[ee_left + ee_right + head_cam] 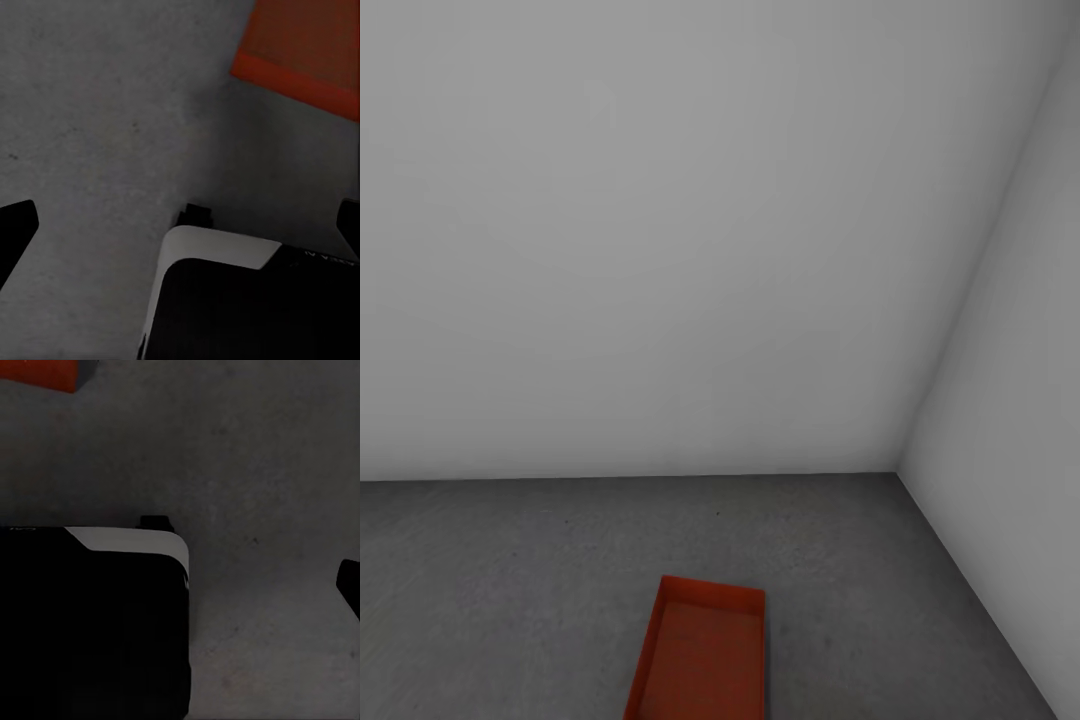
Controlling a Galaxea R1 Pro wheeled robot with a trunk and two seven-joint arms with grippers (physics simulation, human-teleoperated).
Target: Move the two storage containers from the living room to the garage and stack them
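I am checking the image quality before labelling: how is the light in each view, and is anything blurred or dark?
Head view: soft, even light on the plain white-grey walls, no glare, and the orange-red rectangular plastic bin is sharp. Left wrist view: dimmer, the bin's edge slightly blurred against the speckled dark grey floor. Right wrist view: darkest, with a black, detail-less robot part.

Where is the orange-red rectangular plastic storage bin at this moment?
In the head view, the orange-red rectangular plastic bin sits open side up on the dark grey speckled floor, bottom centre, short of the corner where the two white walls meet.
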